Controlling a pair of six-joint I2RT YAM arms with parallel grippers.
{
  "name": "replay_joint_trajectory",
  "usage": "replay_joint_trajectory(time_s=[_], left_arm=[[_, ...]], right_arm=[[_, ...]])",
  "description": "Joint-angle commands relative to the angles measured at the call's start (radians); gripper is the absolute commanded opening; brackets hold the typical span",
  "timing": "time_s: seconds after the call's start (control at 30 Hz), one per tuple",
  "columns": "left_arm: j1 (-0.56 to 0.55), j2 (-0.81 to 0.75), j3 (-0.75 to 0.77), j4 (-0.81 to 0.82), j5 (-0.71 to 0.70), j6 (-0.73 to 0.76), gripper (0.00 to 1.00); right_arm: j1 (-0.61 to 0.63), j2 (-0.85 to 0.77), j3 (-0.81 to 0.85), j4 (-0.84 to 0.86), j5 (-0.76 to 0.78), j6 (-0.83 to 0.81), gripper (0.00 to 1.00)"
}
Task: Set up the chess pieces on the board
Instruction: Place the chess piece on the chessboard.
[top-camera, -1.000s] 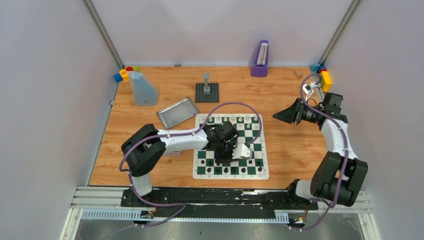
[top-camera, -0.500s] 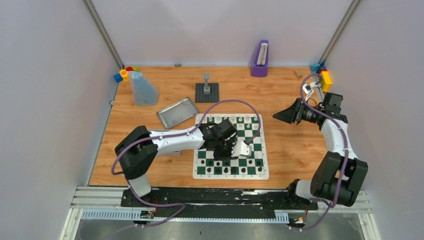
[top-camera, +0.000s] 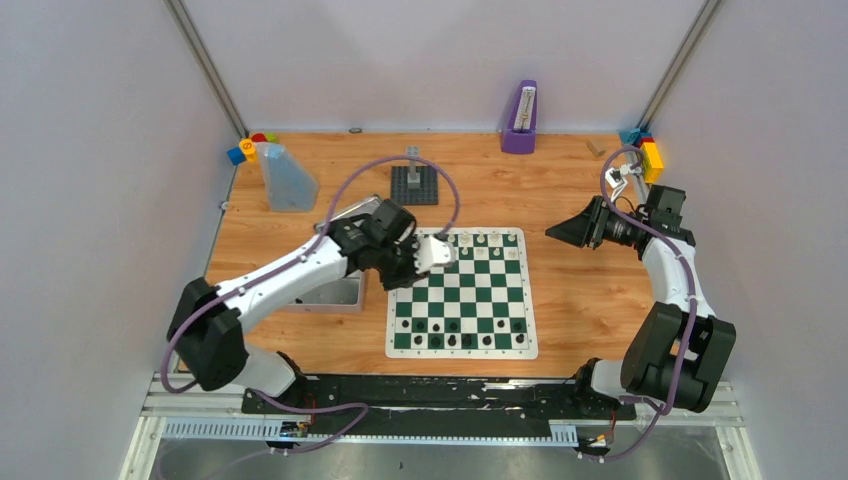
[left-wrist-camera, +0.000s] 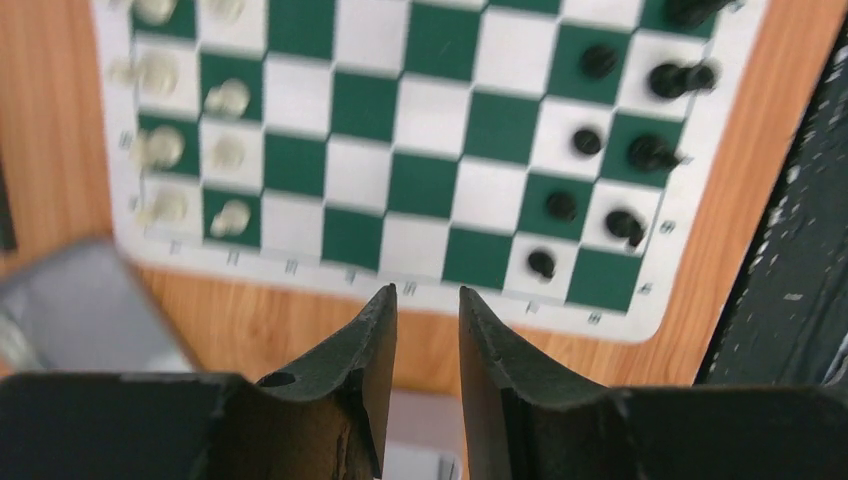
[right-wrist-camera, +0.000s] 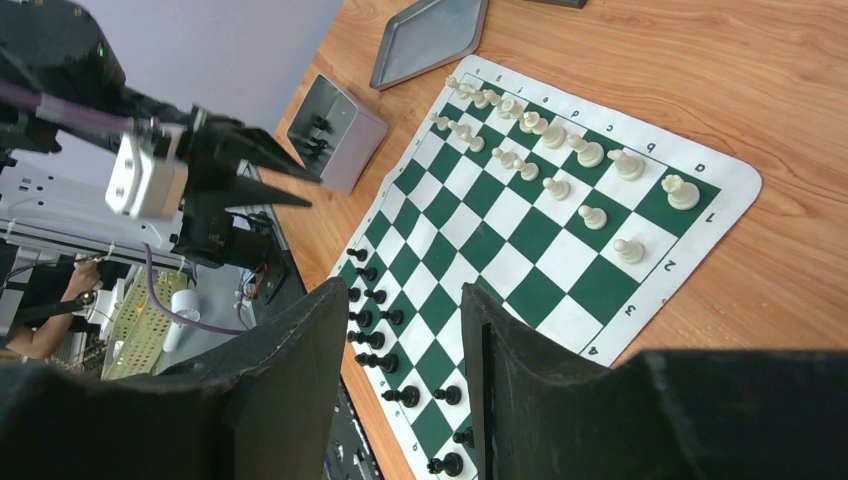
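Green-and-white checked board (top-camera: 470, 290) is laid flat mid-table on the wood top. Cream chess pieces (top-camera: 478, 240) are lined along its far edge and black chess pieces (top-camera: 455, 340) along its near edge; the middle squares are left bare. Left gripper (top-camera: 440, 253) is held over the board's far-left corner, its fingers (left-wrist-camera: 372, 330) parted by a narrow gap with nothing gripped. Right gripper (top-camera: 556, 232) is held off the board's right side, fingers spread and empty. Silver tin (top-camera: 355, 225) is partly covered by the left arm. Grey box (top-camera: 335, 292) is set just left of the board. Brick tower on a dark baseplate (top-camera: 413, 180) is crossed by the purple cable (top-camera: 450, 195). Purple holder (top-camera: 519, 118) is stood at the back wall.
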Motion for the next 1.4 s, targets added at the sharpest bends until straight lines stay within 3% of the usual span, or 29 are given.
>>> replay_joint_trajectory(time_s=[0.0, 0.23, 0.43, 0.77, 1.13, 1.37], left_arm=[[0.137, -0.160, -0.057, -0.162, -0.061, 0.020, 0.38], [0.451, -0.350, -0.180, -0.251, -0.166, 0.050, 0.46], [0.655, -0.377, -0.222, -0.278, -0.236, 0.058, 0.51], [0.697, -0.254, -0.233, -0.244, -0.291, -0.088, 0.58], [0.711, -0.066, -0.251, -0.214, -0.291, -0.100, 0.59], [0.744, -0.025, -0.231, -0.181, -0.286, -0.076, 0.60]], right_arm=[[-0.004, 0.006, 0.046, 0.011, -0.045, -0.022, 0.47], [-0.003, 0.011, 0.046, 0.011, -0.047, -0.015, 0.47], [-0.004, -0.008, 0.046, 0.012, -0.042, -0.012, 0.47], [-0.003, -0.025, 0.046, 0.007, 0.007, -0.030, 0.48], [-0.002, 0.016, 0.064, -0.028, 0.088, -0.092, 0.48], [-0.001, 0.041, 0.071, -0.036, 0.093, -0.099, 0.48]])
